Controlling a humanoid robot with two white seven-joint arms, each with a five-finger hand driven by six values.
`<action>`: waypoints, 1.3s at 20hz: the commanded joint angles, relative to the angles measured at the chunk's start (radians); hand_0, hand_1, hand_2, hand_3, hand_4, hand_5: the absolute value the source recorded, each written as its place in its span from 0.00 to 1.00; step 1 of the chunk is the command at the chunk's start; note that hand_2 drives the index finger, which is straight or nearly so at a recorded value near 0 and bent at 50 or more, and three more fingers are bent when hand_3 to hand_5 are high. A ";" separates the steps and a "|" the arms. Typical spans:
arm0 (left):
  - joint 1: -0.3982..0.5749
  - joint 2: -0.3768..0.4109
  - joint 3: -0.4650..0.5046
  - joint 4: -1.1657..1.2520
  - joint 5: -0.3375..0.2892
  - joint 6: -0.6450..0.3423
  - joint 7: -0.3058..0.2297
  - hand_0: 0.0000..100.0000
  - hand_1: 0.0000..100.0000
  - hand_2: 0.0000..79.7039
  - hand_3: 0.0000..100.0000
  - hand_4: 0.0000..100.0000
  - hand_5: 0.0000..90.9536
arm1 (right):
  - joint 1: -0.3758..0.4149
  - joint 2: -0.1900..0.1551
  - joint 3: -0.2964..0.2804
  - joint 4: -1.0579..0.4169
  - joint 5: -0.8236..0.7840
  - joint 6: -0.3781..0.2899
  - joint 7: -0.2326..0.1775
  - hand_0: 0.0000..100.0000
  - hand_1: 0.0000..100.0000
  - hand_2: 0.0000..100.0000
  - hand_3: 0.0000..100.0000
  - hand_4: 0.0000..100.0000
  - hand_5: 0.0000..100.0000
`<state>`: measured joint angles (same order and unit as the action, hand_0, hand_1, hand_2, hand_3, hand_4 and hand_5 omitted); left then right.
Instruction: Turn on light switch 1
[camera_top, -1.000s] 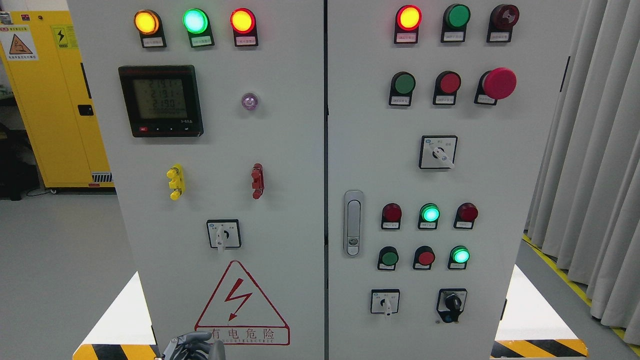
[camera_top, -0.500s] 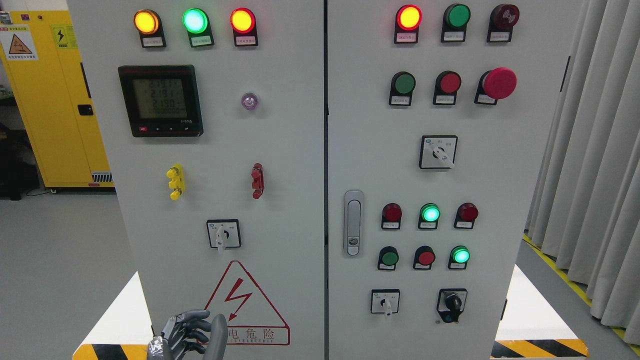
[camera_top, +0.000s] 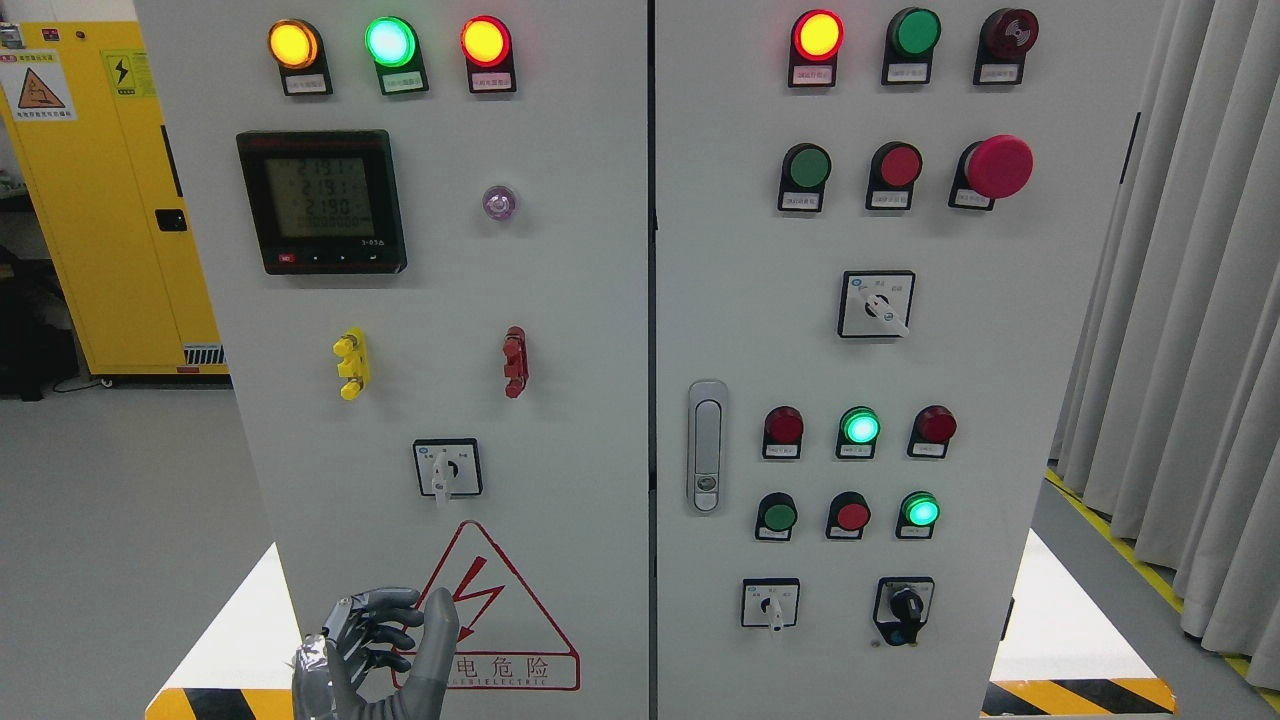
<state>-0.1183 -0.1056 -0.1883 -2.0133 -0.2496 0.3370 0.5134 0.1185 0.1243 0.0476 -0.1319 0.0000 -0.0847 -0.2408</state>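
A grey control cabinet (camera_top: 590, 300) fills the head view. Its left door carries a white rotary selector switch (camera_top: 447, 468) with the handle pointing down, above a red warning triangle (camera_top: 484, 610). The right door has three more selector switches: one in the middle (camera_top: 876, 305), two near the bottom (camera_top: 770, 603) (camera_top: 904, 608). I cannot tell which one is light switch 1. My left hand (camera_top: 385, 640) rises at the bottom edge, in front of the warning triangle and below the left door's switch. Its fingers are loosely bent, thumb up, holding nothing. The right arm is out of view.
Lit lamps (camera_top: 390, 42) and a digital meter (camera_top: 322, 200) sit on the upper left door. Push buttons (camera_top: 852, 515), a red emergency button (camera_top: 998, 166) and a door handle (camera_top: 706, 445) are on the right door. Yellow cabinet (camera_top: 110, 200) at left, curtain (camera_top: 1190, 320) at right.
My left hand has come up from the bottom edge, from barely showing to covering the warning triangle's lower left corner. Nothing on the panel has changed.
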 joint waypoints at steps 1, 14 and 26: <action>-0.049 -0.017 0.004 0.002 -0.002 0.042 0.000 0.21 0.63 0.68 0.70 0.74 0.74 | 0.000 0.000 0.000 0.000 -0.029 0.000 0.000 0.00 0.50 0.04 0.00 0.00 0.00; -0.138 -0.028 0.036 0.056 0.006 0.100 0.010 0.15 0.68 0.77 0.75 0.76 0.77 | 0.000 0.000 0.000 0.000 -0.029 0.000 0.000 0.00 0.50 0.04 0.00 0.00 0.00; -0.205 -0.039 0.072 0.110 0.007 0.125 0.011 0.12 0.69 0.74 0.76 0.77 0.79 | 0.000 0.000 0.000 0.000 -0.029 0.000 0.000 0.00 0.50 0.04 0.00 0.00 0.00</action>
<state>-0.2959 -0.1347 -0.1378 -1.9425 -0.2429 0.4578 0.5233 0.1183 0.1243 0.0476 -0.1319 0.0000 -0.0847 -0.2408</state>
